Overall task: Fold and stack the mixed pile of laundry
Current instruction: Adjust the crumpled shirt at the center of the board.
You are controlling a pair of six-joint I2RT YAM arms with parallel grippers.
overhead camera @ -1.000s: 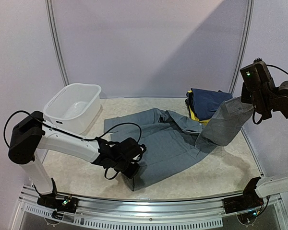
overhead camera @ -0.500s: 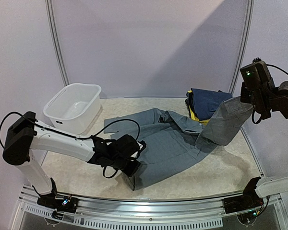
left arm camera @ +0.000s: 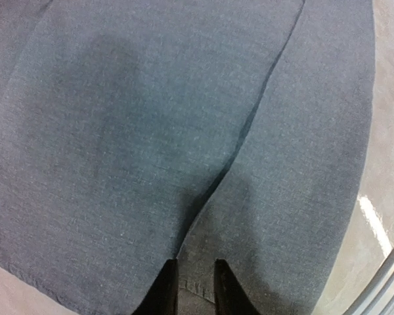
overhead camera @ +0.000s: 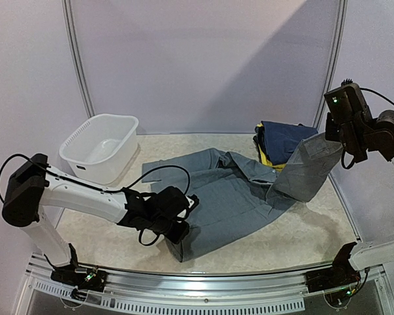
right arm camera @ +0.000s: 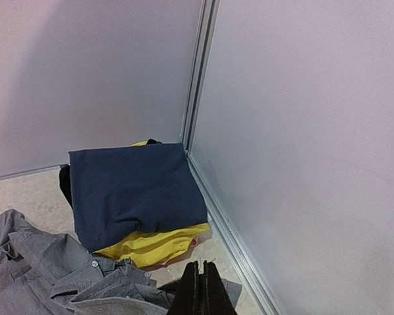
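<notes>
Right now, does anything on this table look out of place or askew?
Only slightly: in the far corner, the yellow garment sticks out unevenly beneath the folded navy garment. The grey trousers are bunched at the waist.

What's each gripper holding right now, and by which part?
The right gripper pinches the grey trousers by their raised right-hand end. The left gripper sits at the near hem; whether it grips cannot be told.

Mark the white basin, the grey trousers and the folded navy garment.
white basin [overhead camera: 127,151], top external view, its right outer wall.
grey trousers [overhead camera: 230,197], top external view, the flat-spread middle.
folded navy garment [right arm camera: 134,187], right wrist view, its top face.
</notes>
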